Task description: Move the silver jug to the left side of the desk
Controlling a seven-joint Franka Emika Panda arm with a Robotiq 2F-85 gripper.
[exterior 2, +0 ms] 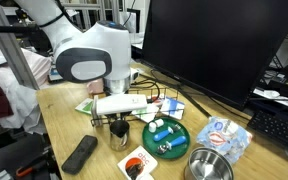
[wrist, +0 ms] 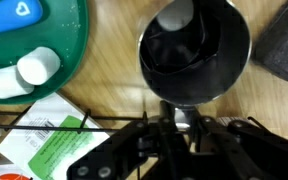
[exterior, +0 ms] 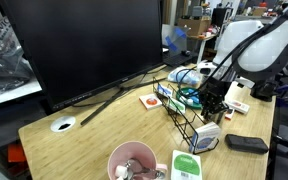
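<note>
The silver jug [exterior 2: 119, 133] is a small dark shiny cylinder on the light wood desk [exterior 2: 64, 110], directly under my gripper [exterior 2: 117, 118]. In the wrist view I look down into the jug [wrist: 194, 45], and my gripper [wrist: 182, 125] has its fingers close together on the jug's near edge or handle. In an exterior view the gripper [exterior: 212, 100] hangs behind a wire rack, with the jug just below the gripper. The desk's round white-rimmed cable hole [exterior: 63, 124] is far from the gripper, near the monitor's foot.
A green plate with small white cylinders [exterior 2: 167, 137] lies right beside the jug. A squat silver tin [exterior 2: 209, 165], a black case [exterior 2: 80, 152] and a white card box with an orange circle [exterior 2: 136, 165] are nearby. A wire rack [exterior: 189, 115], a pink mug [exterior: 132, 160] and a big monitor [exterior: 84, 45] share the desk.
</note>
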